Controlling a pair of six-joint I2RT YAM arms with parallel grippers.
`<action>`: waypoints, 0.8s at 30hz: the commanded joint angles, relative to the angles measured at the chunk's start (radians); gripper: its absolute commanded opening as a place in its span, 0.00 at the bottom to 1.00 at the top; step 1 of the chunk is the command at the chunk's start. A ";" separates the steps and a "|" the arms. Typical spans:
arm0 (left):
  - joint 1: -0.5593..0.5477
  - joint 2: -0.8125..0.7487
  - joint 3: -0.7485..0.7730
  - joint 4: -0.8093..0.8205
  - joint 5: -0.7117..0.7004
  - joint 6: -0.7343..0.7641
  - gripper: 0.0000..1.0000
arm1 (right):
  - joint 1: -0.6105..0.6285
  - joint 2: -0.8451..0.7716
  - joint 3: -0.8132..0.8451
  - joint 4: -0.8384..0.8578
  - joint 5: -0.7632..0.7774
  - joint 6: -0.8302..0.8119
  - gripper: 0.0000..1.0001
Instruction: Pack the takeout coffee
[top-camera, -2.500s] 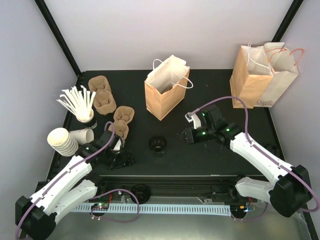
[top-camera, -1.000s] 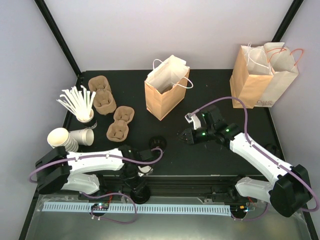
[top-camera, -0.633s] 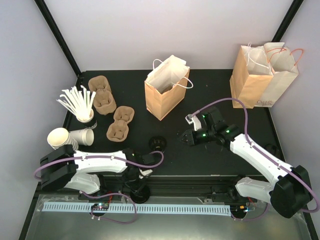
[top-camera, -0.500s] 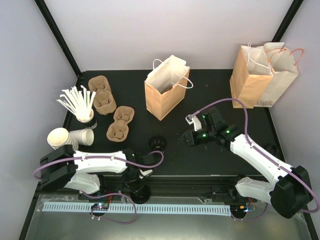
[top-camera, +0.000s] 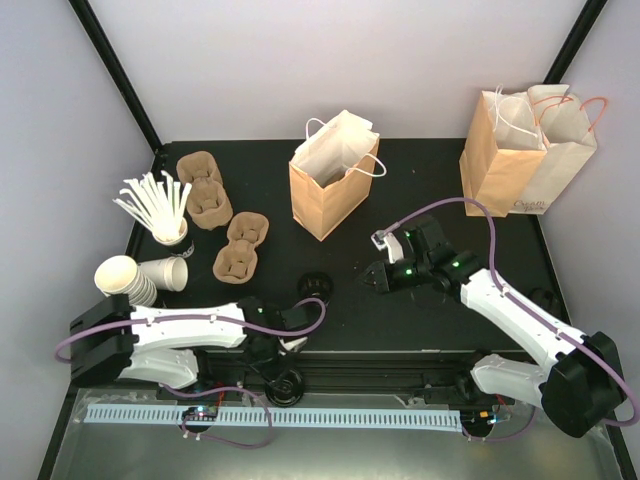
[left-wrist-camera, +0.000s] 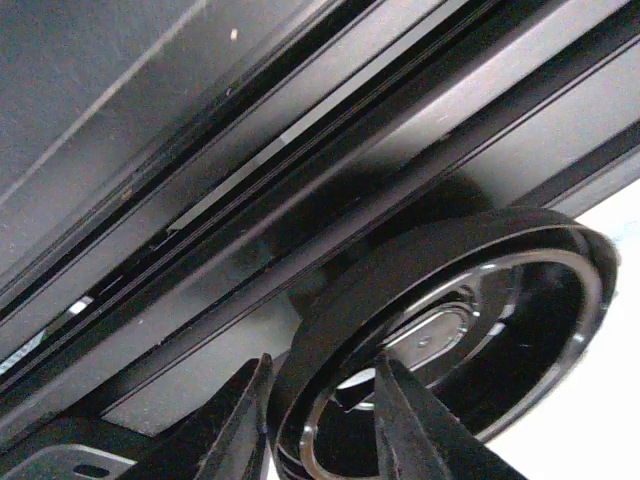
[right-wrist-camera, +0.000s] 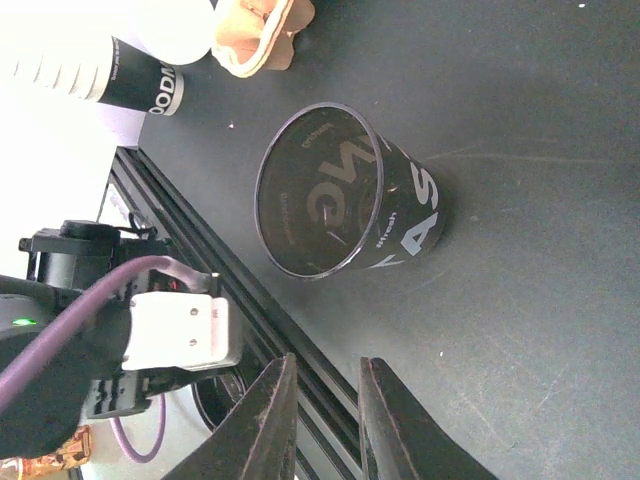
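Note:
The takeout coffee cup (top-camera: 316, 288) stands lidless on the black table, dark with white lettering, and the right wrist view looks into its open mouth (right-wrist-camera: 345, 205). Its glossy black lid (top-camera: 284, 383) lies below the table's near edge, by the frame rails. My left gripper (top-camera: 277, 367) reaches over that edge. In the left wrist view its jaws (left-wrist-camera: 322, 365) straddle the lid's (left-wrist-camera: 480, 330) rim, one finger outside and one inside, pinching it. My right gripper (top-camera: 372, 275) hovers just right of the cup, jaws (right-wrist-camera: 328, 365) slightly apart and empty.
An open brown paper bag (top-camera: 333, 190) stands behind the cup, with two more bags (top-camera: 525, 150) at the back right. On the left are pulp carriers (top-camera: 240, 247), a cup of stirrers (top-camera: 160, 210) and stacked white cups (top-camera: 125, 280). Black rails (top-camera: 400, 350) run along the near edge.
My left arm swung from beside the carriers to the near edge and dropped over it onto the lid, its jaws narrowing around the rim. The right arm and the cup barely moved.

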 joint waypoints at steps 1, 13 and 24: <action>-0.003 -0.081 0.069 -0.005 -0.046 -0.017 0.07 | 0.005 -0.022 -0.016 0.007 -0.001 0.000 0.21; 0.195 -0.312 -0.023 0.247 0.254 -0.054 0.06 | 0.005 -0.043 -0.013 0.046 -0.051 -0.001 0.27; 0.446 -0.483 -0.149 0.774 0.587 -0.319 0.08 | 0.090 -0.124 -0.058 0.268 -0.061 0.063 0.80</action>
